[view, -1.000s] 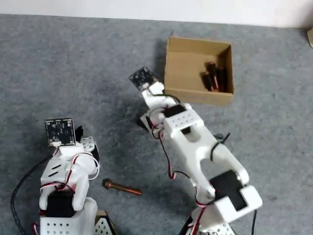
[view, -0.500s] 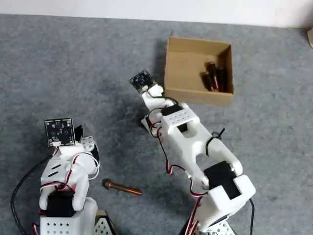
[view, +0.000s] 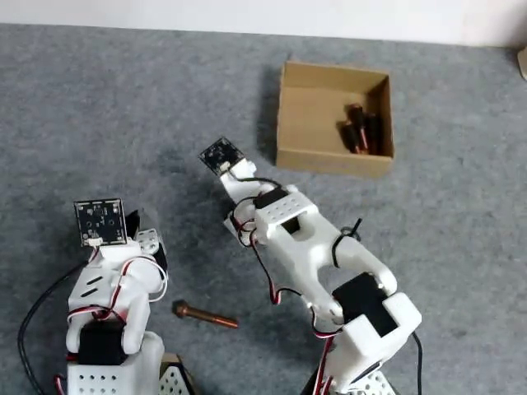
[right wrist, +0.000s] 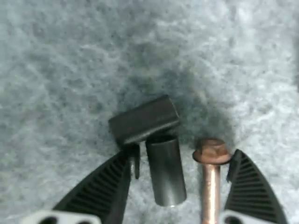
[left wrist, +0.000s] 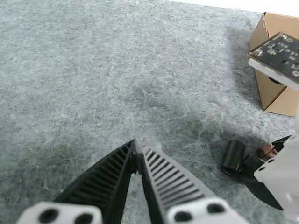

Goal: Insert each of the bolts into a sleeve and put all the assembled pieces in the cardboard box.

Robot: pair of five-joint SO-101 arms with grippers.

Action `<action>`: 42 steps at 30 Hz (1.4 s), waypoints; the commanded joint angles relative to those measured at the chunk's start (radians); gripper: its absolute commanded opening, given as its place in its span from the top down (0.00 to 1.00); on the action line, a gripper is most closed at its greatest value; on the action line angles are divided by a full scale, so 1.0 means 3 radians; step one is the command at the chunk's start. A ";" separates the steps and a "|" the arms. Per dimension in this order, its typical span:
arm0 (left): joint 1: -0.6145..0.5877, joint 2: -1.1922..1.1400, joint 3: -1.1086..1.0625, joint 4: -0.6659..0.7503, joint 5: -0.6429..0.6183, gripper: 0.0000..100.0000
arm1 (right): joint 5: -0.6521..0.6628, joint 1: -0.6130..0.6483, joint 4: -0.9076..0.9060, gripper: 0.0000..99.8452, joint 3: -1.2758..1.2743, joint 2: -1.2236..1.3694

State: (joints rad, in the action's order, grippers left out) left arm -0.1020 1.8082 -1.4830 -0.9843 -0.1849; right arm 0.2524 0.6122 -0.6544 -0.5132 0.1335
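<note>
Right arm (view: 313,239) swung left; your right claw (right wrist: 184,161), wide and empty, straddles sleeve (right wrist: 164,170) and bolt (right wrist: 211,177), left claw (left wrist: 138,154) closed empty, so probably grab the bolt next.

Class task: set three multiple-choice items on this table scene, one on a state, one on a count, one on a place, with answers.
1. The left arm's hand is: A wide open; B gripping a part; C shut on nothing.
2. Dark cylindrical metal sleeves by the right arm's hand: A one; B two; C four.
3. In the high view, the copper-coloured metal bolt lies: A on the grey carpet; B in the left arm's hand; C across the sleeves.
Answers: 1 C, its fingers meet with nothing between. 2 B, one lies crosswise, one lengthwise. 3 A, it rests on bare carpet.
</note>
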 commanded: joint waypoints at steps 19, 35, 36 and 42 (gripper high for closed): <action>-0.0049 0.0038 -0.0043 0.0138 0.0005 0.99 | -0.0041 0.0176 -0.0514 0.72 0.0028 -0.0432; -0.0049 0.0038 -0.0038 0.0128 0.0005 0.99 | -0.0041 0.0355 -0.0713 0.72 0.0013 -0.0611; -0.0049 0.0038 -0.0038 0.0128 0.0005 0.99 | -0.0041 0.0345 -0.0713 0.72 0.0018 -0.0565; -0.0049 0.0038 -0.0038 0.0128 0.0005 0.99 | -0.0026 0.0320 -0.0708 0.72 0.0023 -0.0269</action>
State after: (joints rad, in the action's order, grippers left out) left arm -0.1036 1.8082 -1.5014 -0.9659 -0.1849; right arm 0.2478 0.7165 -0.8585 -0.5194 0.0353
